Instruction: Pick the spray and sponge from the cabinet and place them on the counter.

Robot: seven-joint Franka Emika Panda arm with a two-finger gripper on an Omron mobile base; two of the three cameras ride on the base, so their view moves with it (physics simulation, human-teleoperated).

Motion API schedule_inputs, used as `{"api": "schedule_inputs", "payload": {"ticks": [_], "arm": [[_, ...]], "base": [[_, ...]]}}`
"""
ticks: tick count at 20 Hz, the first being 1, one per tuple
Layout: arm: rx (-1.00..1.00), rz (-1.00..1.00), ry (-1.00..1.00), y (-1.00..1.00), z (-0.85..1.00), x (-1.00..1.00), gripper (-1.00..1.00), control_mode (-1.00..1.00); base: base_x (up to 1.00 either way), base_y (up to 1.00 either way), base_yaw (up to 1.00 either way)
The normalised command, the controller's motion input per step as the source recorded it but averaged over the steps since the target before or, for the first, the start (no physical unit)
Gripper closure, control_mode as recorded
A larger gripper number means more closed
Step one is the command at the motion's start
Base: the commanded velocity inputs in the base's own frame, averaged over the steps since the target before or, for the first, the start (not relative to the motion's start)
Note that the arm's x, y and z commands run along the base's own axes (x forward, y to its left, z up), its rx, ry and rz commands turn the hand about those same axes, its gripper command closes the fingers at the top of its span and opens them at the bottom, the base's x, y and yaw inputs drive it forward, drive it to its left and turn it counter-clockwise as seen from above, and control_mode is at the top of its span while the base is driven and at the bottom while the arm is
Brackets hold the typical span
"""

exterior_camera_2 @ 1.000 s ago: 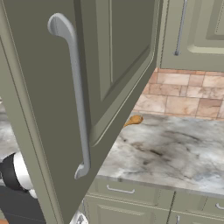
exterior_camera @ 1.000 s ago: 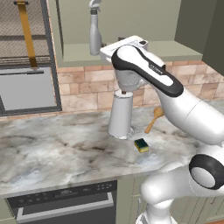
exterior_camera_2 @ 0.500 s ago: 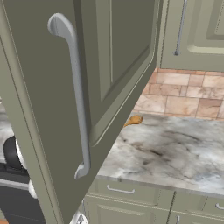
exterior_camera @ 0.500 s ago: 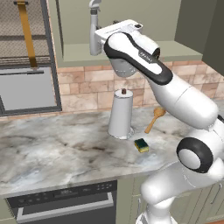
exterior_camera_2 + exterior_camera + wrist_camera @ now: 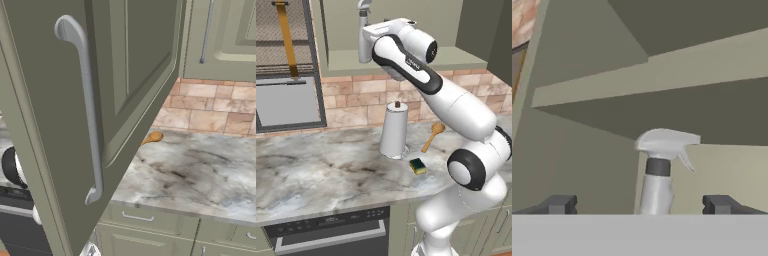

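Gripper (image 5: 639, 205) wide open, empty — spray (image 5: 658, 170) centred ahead in cabinet (image 5: 406, 60). Risk: fingertip nudge topples slim bottle before closing.

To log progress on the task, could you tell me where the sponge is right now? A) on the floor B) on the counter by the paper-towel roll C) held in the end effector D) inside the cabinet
B: the sponge lies on the counter, just in front and right of the paper-towel roll, apart from it.
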Motion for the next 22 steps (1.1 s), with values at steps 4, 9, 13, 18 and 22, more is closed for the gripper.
{"api": "schedule_inputs", "payload": {"ticks": [4, 9, 13, 18, 22], "arm": [[0.0, 0.0, 0.24, 0.03, 0.26, 0.01, -1.0, -1.0], [-0.03, 0.0, 0.02, 0.16, 0.18, 0.0, -1.0, -1.0], [-0.06, 0.0, 0.0, 0.17, 0.04, 0.0, -1.0, -1.0], [-0.06, 0.0, 0.0, 0.01, 0.01, 0.0, -1.0, -1.0], [-0.06, 0.0, 0.0, 0.0, 0.0, 0.0, -1.0, -1.0]], "base": [[0.0, 0.0, 0.0], [0.0, 0.0, 0.0], [0.0, 0.0, 0.0], [0.0, 0.0, 0.0], [0.0, 0.0, 0.0]]}}
